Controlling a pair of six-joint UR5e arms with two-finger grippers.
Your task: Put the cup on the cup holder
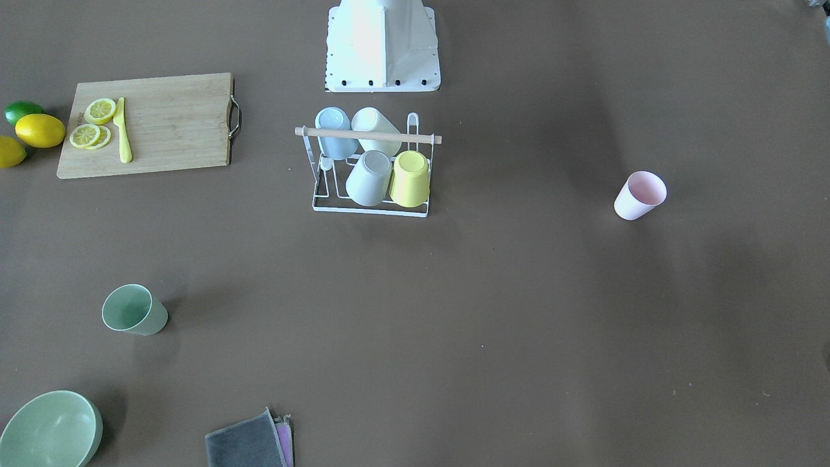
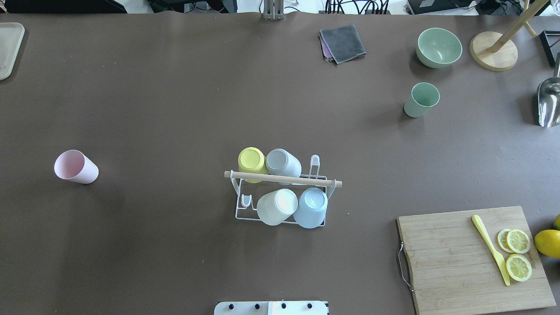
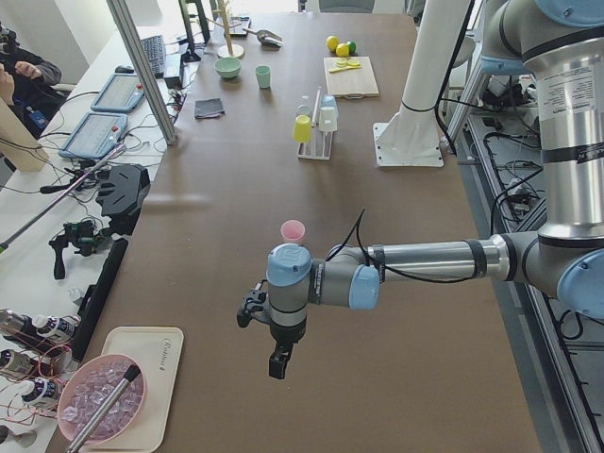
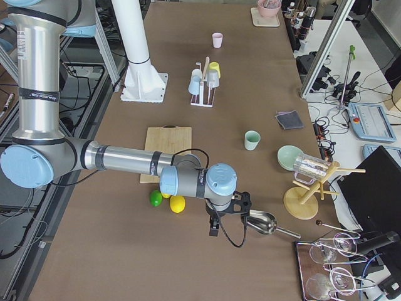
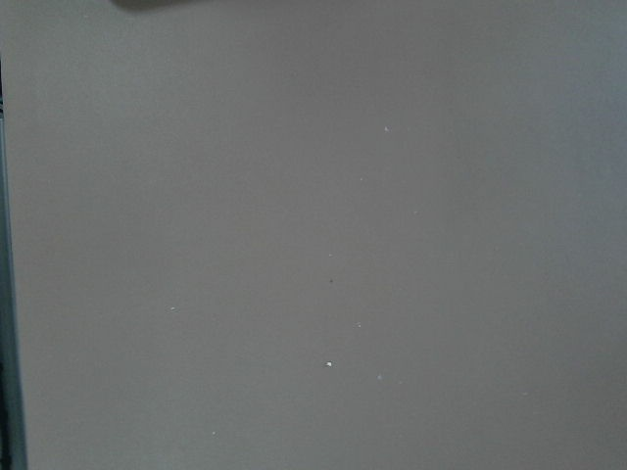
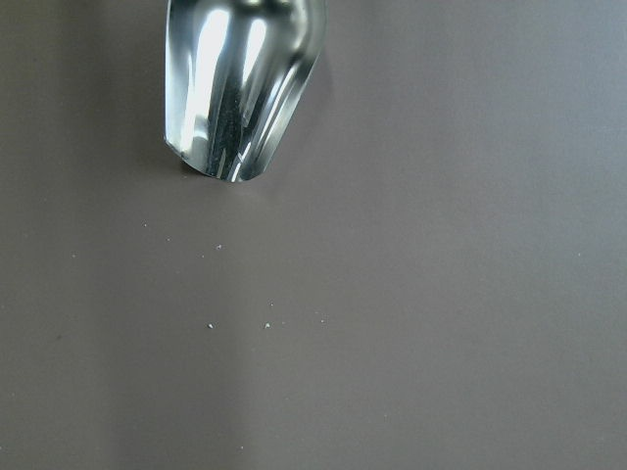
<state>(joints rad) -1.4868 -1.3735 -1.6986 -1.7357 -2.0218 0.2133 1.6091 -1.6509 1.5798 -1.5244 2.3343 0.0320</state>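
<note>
The cup holder (image 1: 367,135) is a white wire rack with a wooden rod handle; it also shows mid-table in the overhead view (image 2: 282,178). Several cups sit upside down on its prongs: blue, white, grey and yellow. A pink cup (image 2: 75,166) stands upright far to the robot's left. A green cup (image 2: 421,100) stands upright at the far right. My left gripper (image 3: 277,363) hangs over bare table beyond the pink cup (image 3: 293,231). My right gripper (image 4: 213,227) hangs beside a metal scoop (image 4: 263,224). I cannot tell whether either is open or shut.
A wooden cutting board (image 2: 472,258) with lemon slices and a yellow knife lies near right, lemons beside it. A green bowl (image 2: 439,47), a grey cloth (image 2: 342,43), a wooden stand (image 2: 493,51) and the scoop (image 2: 549,103) lie far right. A tray (image 2: 8,48) sits far left.
</note>
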